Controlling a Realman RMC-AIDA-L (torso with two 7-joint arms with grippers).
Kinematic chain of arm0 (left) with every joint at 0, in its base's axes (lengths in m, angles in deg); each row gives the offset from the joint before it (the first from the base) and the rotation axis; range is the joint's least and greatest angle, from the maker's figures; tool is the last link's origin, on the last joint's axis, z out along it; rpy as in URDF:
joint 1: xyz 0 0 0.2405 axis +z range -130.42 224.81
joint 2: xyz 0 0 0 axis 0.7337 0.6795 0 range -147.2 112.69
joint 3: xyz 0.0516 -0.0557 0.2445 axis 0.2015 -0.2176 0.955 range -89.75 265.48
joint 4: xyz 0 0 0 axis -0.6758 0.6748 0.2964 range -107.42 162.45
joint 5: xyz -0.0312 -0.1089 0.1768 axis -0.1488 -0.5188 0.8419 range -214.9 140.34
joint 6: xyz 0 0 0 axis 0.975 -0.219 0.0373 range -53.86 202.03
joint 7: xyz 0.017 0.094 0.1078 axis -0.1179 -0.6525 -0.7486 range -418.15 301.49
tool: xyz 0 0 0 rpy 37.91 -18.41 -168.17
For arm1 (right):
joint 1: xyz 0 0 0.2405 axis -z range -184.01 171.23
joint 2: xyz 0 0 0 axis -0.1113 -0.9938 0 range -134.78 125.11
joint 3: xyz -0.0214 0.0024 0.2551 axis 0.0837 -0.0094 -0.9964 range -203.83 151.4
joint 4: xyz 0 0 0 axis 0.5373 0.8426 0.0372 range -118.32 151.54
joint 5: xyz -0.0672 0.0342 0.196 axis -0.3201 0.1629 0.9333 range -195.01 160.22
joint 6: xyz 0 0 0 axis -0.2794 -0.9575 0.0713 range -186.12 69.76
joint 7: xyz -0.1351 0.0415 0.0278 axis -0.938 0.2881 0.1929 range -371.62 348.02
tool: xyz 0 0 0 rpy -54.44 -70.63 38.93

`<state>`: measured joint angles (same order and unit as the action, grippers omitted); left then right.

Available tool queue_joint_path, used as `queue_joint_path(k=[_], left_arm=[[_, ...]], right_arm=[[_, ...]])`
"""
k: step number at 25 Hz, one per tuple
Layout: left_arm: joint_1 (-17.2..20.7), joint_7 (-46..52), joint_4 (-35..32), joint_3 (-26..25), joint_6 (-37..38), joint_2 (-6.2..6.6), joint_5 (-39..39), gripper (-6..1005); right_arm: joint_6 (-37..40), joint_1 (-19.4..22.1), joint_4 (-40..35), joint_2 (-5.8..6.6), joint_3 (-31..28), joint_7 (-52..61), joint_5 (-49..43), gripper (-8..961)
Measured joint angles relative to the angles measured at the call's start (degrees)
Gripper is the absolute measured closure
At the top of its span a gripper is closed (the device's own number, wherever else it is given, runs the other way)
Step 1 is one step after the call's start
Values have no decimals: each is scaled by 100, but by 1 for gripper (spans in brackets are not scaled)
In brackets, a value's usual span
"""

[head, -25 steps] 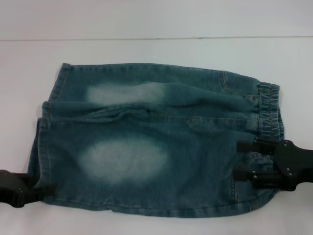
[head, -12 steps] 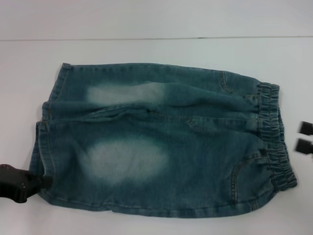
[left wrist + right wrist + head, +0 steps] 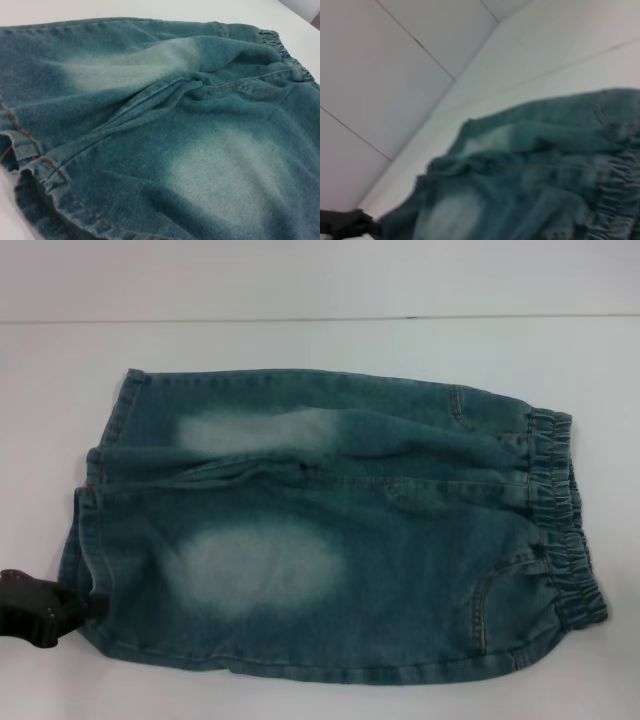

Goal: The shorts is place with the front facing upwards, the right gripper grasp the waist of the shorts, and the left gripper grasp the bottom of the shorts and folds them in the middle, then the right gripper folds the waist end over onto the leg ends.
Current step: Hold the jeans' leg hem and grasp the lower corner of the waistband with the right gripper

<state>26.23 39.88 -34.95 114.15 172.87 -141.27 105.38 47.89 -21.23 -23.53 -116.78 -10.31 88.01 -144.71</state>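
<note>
- Left gripper point(image 3: 85, 607) sits at the near left corner of the shorts point(image 3: 320, 530), at the near leg's hem point(image 3: 78, 540); its tip touches or runs just under the cloth; whether its fingers are parted or pinched I cannot tell, as the denim hides them; the left wrist view shows only cloth.
- Right gripper is out of the head view altogether; its own camera looks across the shorts from beyond the waist point(image 3: 615, 200), so it seems well clear of the cloth; its fingers do not show.
- Shorts lie flat on the white table point(image 3: 320, 340), front up, leg ends to the left, waist point(image 3: 555, 510) to the right; nothing is folded yet.
- Near leg carries a pale patch point(image 3: 255, 565); a raised crease point(image 3: 150, 100) runs between the two legs, with the far leg point(image 3: 250, 425) behind it.
- Handling, as I judge it: soft, limp denim, fairly heavy for cloth; it will sag and drag if lifted by one point; not slippery, not fragile.
- Best holds: the stitched hem at the near leg's corner for the left; the puckered elastic at the near end of the waist point(image 3: 580, 600) for the right; both edges are thick and give the fingers a firm lip.
</note>
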Motion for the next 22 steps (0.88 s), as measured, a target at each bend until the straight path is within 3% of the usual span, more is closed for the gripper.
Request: queue_joint_path(k=[5, 15, 22], left_arm=[[-5, 39, 10, 15, 4, 1, -6, 983], [2, 58, 24, 17, 7, -8, -9, 984], [-2, 58, -14, 7, 46, -9, -8, 984]], right_arm=[[-567, -60, 47, -78, 48, -58, -132, 141], [-973, -224, 72, -251, 579, -48, -137, 149], [-1327, -274, 76, -300, 798, 128, -346, 154]])
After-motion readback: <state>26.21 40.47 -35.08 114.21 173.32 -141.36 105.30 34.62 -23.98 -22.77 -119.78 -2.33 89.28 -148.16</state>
